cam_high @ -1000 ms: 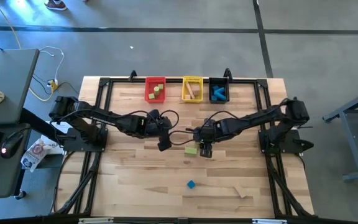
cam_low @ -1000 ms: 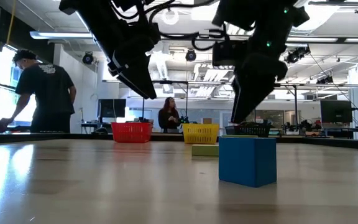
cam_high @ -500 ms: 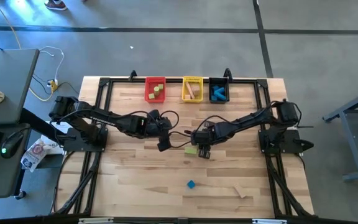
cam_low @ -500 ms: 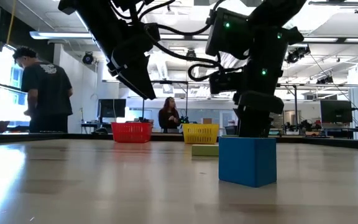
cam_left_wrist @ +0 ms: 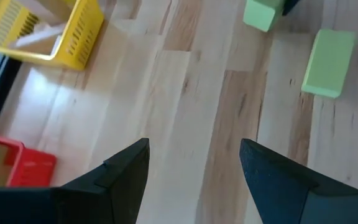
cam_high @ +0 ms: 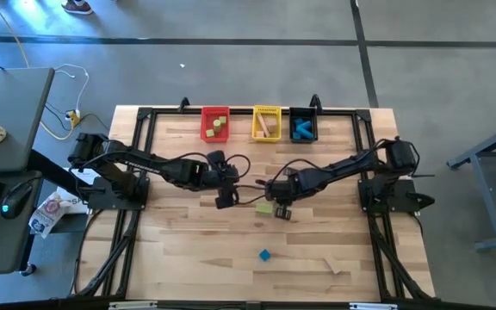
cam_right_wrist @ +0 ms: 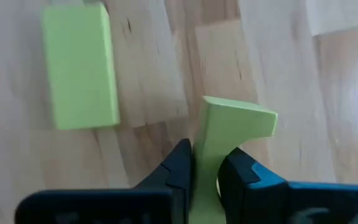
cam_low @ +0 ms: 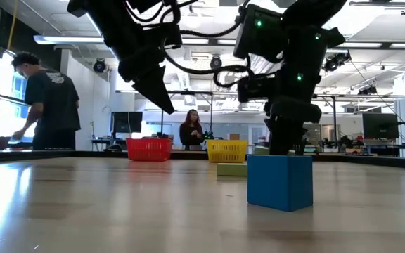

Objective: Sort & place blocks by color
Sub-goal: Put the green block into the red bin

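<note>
- Table (cam_high: pixel 188 258): light wood, dark frame round it. Both arms reach in from the side edges twd centre.
- L arm: base at table's left edge, stretched low across to mid-table. Left gripper (cam_high: pixel 224 200) hovers over bare wood, holding nothing; fingers (cam_left_wrist: pixel 126 171) spread wide in the wrist view, wood visible betw them.
- R arm: base at right edge, stretched in twd centre, wrist pitched down. Right gripper (cam_high: pixel 281 211) just off the table top, jaws clenched on a small light green block (cam_right_wrist: pixel 229 134). Block stands up from betw the fingers, top end flared out.
- Bins in a row at far edge: red bin (cam_high: pixel 215 123) w/ green pieces inside, yellow bin (cam_high: pixel 266 122) w/ a tan piece, black bin (cam_high: pixel 303 126) w/ blue pieces.
- Green bar (cam_high: pixel 264 207): lies flat on table just beside R gripper, on its L-arm side. Not touched by either gripper.
- Blue cube (cam_high: pixel 265 255): alone on near half of table, well apart from both grippers; fills the foreground in low view (cam_low: pixel 280 182).
- Tan bar (cam_high: pixel 335 265): flat on wood, near-right area, hard to pick out vs table.
- Bkgd, low view: a person (cam_low: pixel 46 98) standing at left, another (cam_low: pixel 190 131) further back behind the bins.
</note>
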Robot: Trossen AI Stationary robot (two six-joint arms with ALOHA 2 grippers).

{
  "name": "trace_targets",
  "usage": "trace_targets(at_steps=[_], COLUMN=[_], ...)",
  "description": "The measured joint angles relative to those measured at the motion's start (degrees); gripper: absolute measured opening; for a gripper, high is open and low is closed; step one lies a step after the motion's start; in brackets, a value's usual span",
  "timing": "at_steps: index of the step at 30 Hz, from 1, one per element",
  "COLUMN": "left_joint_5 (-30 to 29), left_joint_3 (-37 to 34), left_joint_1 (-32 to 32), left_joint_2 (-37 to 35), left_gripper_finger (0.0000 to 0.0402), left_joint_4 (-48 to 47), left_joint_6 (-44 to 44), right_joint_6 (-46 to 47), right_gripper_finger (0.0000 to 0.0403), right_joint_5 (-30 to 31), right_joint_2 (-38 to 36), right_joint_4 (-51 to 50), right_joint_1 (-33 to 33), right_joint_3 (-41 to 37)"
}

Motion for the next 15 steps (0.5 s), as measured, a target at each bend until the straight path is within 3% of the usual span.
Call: trace_targets(at_steps=[15], left_joint_5=[1.75], left_joint_3=[0.0], left_joint_1=[-2.71], left_joint_2=[0.02], left_gripper_finger=[0.0236], left_joint_4=[6.37], left_joint_6=[14.41], right_joint_6=[-3.37], right_gripper_finger=[0.0032], right_joint_5=[-3.38], right_joint_2=[-3.82], right_joint_4=[7.96], right_joint_1=[0.75], right_joint_3=[0.04])
